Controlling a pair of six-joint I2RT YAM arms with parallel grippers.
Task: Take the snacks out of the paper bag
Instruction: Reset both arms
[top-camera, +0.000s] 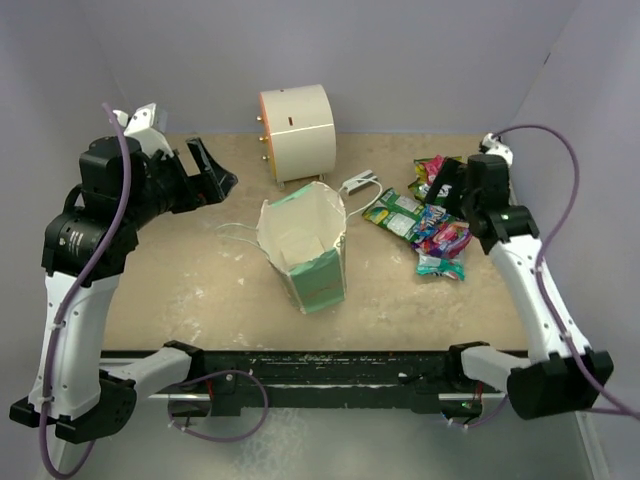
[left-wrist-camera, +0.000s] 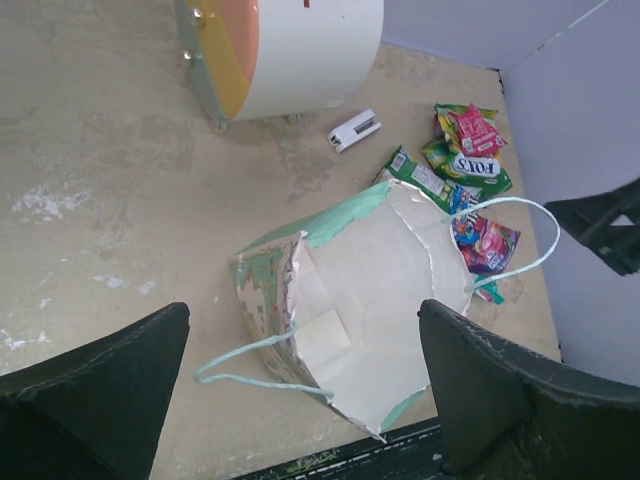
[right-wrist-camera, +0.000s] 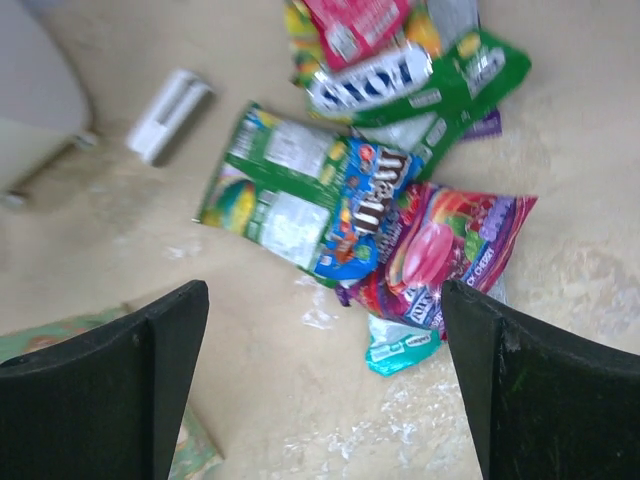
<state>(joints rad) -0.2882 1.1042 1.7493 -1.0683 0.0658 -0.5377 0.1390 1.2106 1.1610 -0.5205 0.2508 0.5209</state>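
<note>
1. Mint-green paper bag (top-camera: 305, 250) stands near the middle of the table (top-camera: 180, 290) with its mouth open upward and its thin loop handles trailing loose. The left wrist view looks into its white inside, where only the folded bottom shows and no packet can be seen
2. Snacks (top-camera: 430, 215) lie in an overlapping pile on the table to the right of the bag, apart from it. They are flat, shiny packets in green, red, pink, purple and teal
3. Right gripper (right-wrist-camera: 325, 290) hovers over that pile with its jaws spread wide and nothing between them, and none of the packets below is gripped
4. Left gripper (left-wrist-camera: 305, 308) hangs to the left of the bag, aimed toward its mouth, with its jaws likewise spread wide and empty
5. White cylinder with an orange rim (top-camera: 298, 130) lies on its side behind the bag, and a small grey-white block (top-camera: 360, 181) sits between it and the snacks. Neither belongs to the task
6. Step in hand, as a judgement: the setting-down end of the unloading. The bag looks emptied as far as the views reach, though part of its inner wall is hidden
7. Next move, as a judgement: check the hidden part of the bag. If a packet remains, one arm must reach down through the narrow mouth without tipping the light bag, and the other could steady the rim. If none remains, both arms can draw back
</note>
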